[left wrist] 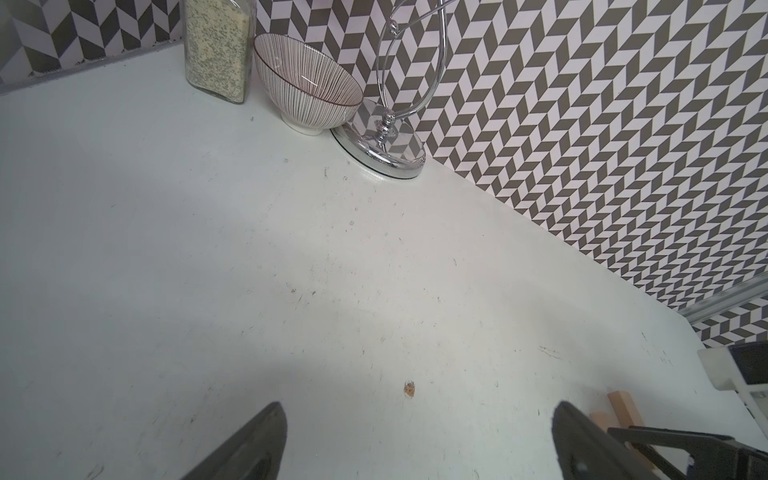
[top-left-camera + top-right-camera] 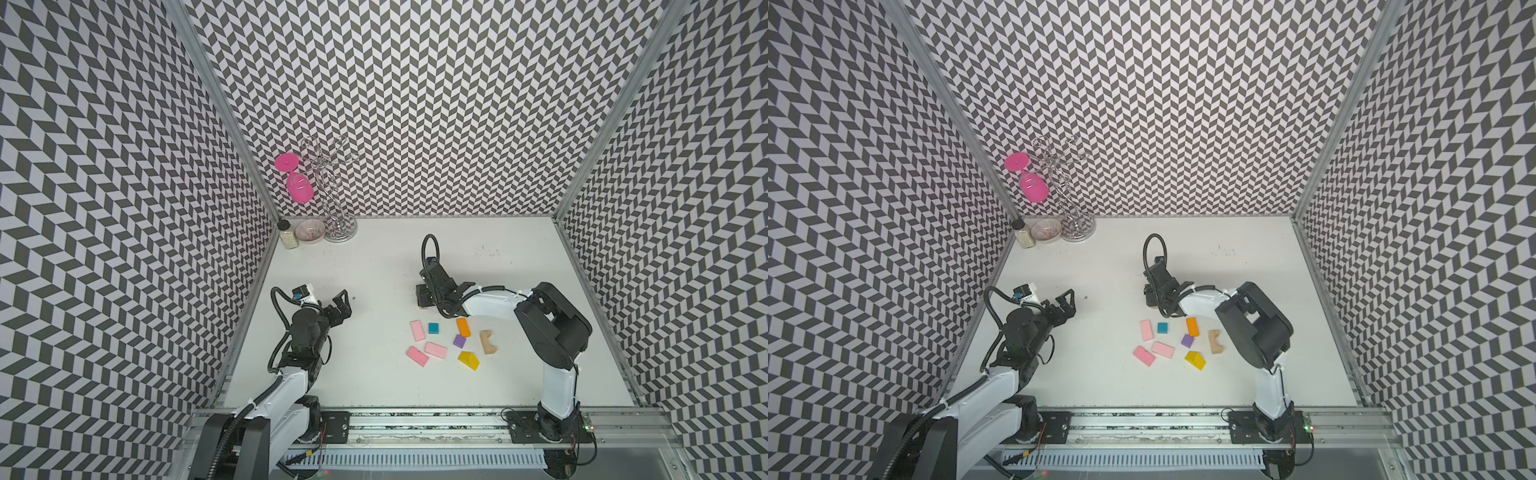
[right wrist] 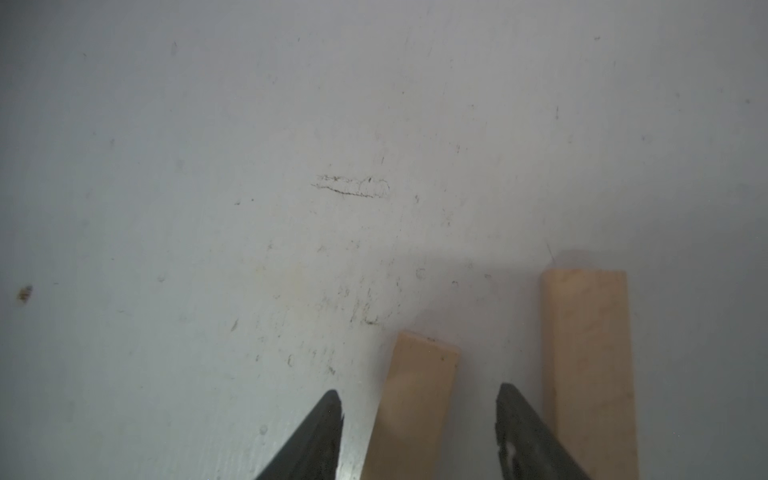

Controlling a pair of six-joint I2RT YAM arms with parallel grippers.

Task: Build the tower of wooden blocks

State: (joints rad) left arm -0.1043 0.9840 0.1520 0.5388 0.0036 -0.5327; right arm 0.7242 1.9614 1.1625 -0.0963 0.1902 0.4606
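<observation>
Your right gripper [image 3: 419, 392] stands spread, and its jaws straddle one tan bar [image 3: 422, 361]. In the right wrist view a strip of bare table [image 3: 249, 208] shows on each side of that bar, so neither jaw touches it and nothing is pinched. The bar lies flat, its end reaching out past the jaws. The second tan bar [image 3: 586, 353] lies just outside one finger [image 3: 523, 428], roughly parallel to the first and apart from it.

In both top views this gripper [image 2: 424, 297] sits low over the table and hides most of the two bars.

The other blocks lie scattered just on the near side of it, toward the arm bases, each lying singly on the table: three pink slabs [image 2: 417, 331], a teal cube [image 2: 433, 328], an orange slab [image 2: 463, 327], a purple cube [image 2: 459, 341], a yellow roof piece [image 2: 468, 360] and a tan arch [image 2: 488, 342].

Your left gripper [image 2: 346, 302] is spread wide over bare table, holds nothing, and is well apart from the blocks.
</observation>
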